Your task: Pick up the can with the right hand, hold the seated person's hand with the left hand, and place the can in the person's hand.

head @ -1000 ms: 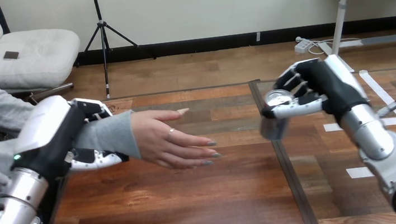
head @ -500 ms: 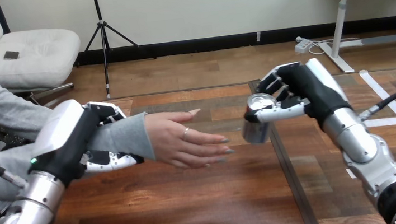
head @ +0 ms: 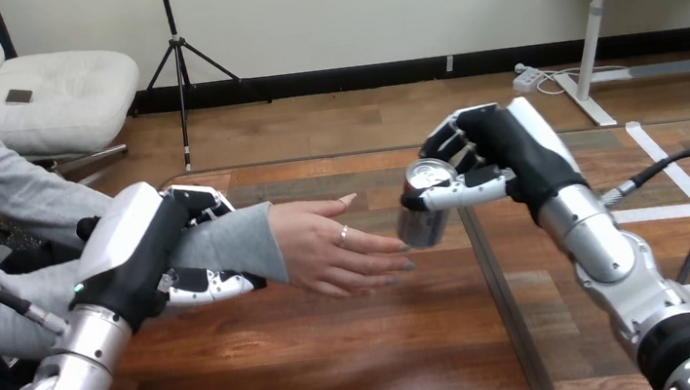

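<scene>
while the left hand (head: 130,237) clasps the person's wrist (head: 251,247), right hand (head: 505,149) fingers (head: 453,137) wrap the can (head: 421,218).

Layout: left robot hand (head: 146,247) is closed round the person's wrist (head: 239,246), fingers on the far side, thumb on the near side, above the counter (head: 342,372). The person's hand (head: 338,250) extends just right of that robot hand. The right robot hand (head: 493,153) is well to the right, gripping the can (head: 424,206). The can sits on its left side, tilted, just beside the person's fingertips. Can't tell if they touch.
</scene>
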You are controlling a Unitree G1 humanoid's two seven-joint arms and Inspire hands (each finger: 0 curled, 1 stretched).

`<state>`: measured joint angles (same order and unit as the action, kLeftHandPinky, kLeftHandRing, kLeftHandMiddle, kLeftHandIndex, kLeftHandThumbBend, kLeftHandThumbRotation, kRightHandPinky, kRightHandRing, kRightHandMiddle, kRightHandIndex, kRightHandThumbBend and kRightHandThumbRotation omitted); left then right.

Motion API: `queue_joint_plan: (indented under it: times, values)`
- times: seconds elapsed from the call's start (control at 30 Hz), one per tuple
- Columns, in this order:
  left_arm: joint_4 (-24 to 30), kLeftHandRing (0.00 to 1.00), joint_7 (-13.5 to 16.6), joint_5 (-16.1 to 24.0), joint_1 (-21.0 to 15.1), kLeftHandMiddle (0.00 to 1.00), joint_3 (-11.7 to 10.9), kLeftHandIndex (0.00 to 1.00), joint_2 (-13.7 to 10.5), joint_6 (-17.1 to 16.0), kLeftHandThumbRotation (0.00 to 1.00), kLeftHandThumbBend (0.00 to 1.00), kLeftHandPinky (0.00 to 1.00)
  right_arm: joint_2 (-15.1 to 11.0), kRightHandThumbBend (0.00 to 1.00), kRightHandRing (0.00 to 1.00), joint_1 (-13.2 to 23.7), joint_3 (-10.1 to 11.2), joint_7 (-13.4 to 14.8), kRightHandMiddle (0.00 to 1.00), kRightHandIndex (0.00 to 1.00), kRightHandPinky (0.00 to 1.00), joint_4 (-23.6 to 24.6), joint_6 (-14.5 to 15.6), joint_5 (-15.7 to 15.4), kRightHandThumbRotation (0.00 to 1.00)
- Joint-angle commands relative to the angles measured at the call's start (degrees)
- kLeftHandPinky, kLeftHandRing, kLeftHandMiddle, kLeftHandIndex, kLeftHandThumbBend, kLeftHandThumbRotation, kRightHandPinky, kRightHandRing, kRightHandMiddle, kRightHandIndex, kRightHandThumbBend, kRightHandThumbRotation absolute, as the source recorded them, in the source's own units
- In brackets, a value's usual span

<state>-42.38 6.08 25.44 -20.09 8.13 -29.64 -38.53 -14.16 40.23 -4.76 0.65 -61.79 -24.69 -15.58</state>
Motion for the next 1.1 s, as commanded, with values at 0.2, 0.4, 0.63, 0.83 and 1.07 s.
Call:
queue_joint_plan:
  times: [0.2,0.4,0.63,0.83,1.07]
  values:
    - [1.0,0.26,1.5,-1.3,-1.9,0.34,-0.1,0.43,3.5,-0.8,0.0,0.52,0.21,1.9,0.74,0.34,4.5,-0.6,0.6,0.4,0.45,0.3,4.0,0.0,0.3,0.0]
    - [0.6,0.25,0.7,-1.5,-2.1,0.34,0.0,0.43,3.9,-0.7,0.0,0.51,0.21,2.9,0.75,0.34,4.5,-1.3,1.1,0.4,0.44,0.3,4.1,-0.2,0.2,0.0]
    - [0.3,0.25,0.6,-1.6,-2.3,0.34,0.1,0.43,4.5,-0.5,0.0,0.51,0.21,3.8,0.75,0.34,4.6,-1.5,0.8,0.4,0.44,0.3,4.1,-0.3,0.4,0.0]
    - [-0.1,0.26,0.6,-1.9,-2.3,0.34,0.0,0.43,4.9,-0.8,0.0,0.51,0.21,4.6,0.74,0.34,4.6,-1.5,0.3,0.41,0.44,0.31,4.4,-0.2,0.9,0.0]
    - [-0.4,0.26,0.2,-2.2,-2.4,0.34,-0.2,0.43,5.2,-0.6,0.0,0.51,0.22,5.3,0.74,0.34,4.6,-1.8,0.3,0.41,0.44,0.31,4.7,-0.3,0.7,0.0]
